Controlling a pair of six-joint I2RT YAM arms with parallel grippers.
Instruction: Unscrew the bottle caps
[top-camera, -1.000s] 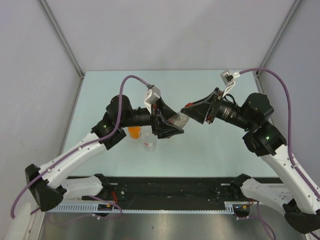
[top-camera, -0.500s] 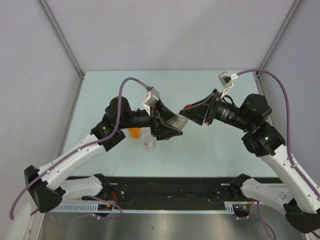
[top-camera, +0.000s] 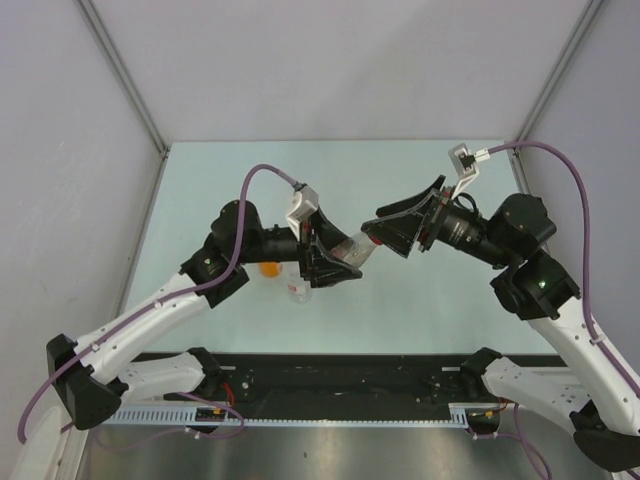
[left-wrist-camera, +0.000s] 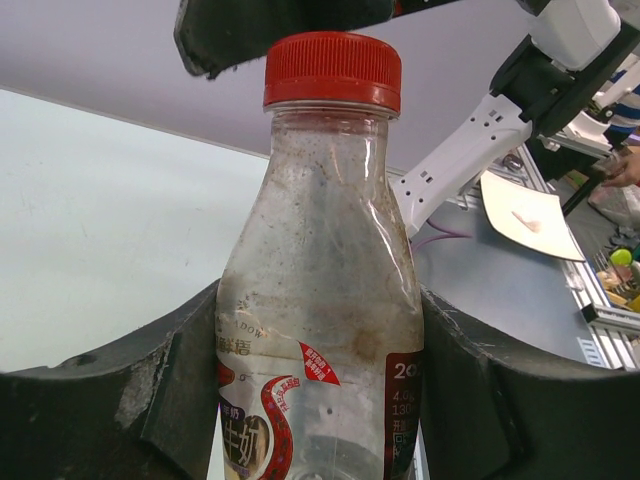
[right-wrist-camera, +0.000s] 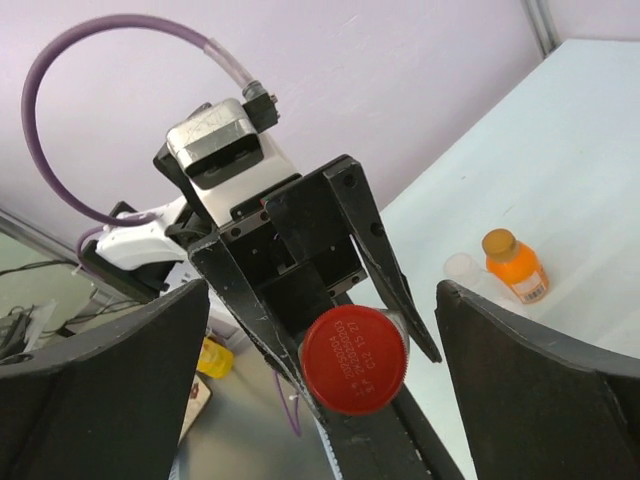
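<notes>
My left gripper (top-camera: 333, 258) is shut on the clear bottle with the reddish label band (left-wrist-camera: 320, 300), holding it by the body and tilted toward the right arm. Its red cap (left-wrist-camera: 332, 68) sits on the neck. In the right wrist view the red cap (right-wrist-camera: 353, 360) faces the camera between the spread fingers of my open right gripper (right-wrist-camera: 320, 320), and neither finger touches it. On the table behind stand the orange-filled bottle (right-wrist-camera: 514, 268) with its orange cap (right-wrist-camera: 498, 243) and the plain clear bottle (right-wrist-camera: 460, 266) with a whitish cap.
The orange-filled bottle (top-camera: 268, 268) and the plain clear bottle (top-camera: 298, 290) stand just under the left arm's wrist. Grey walls close the table (top-camera: 420, 300) at the back and both sides. A black rail (top-camera: 340, 375) runs along the near edge.
My right gripper has opened and let go of the red cap, backing slightly to the right. The left gripper has kept its hold and dipped a little.
</notes>
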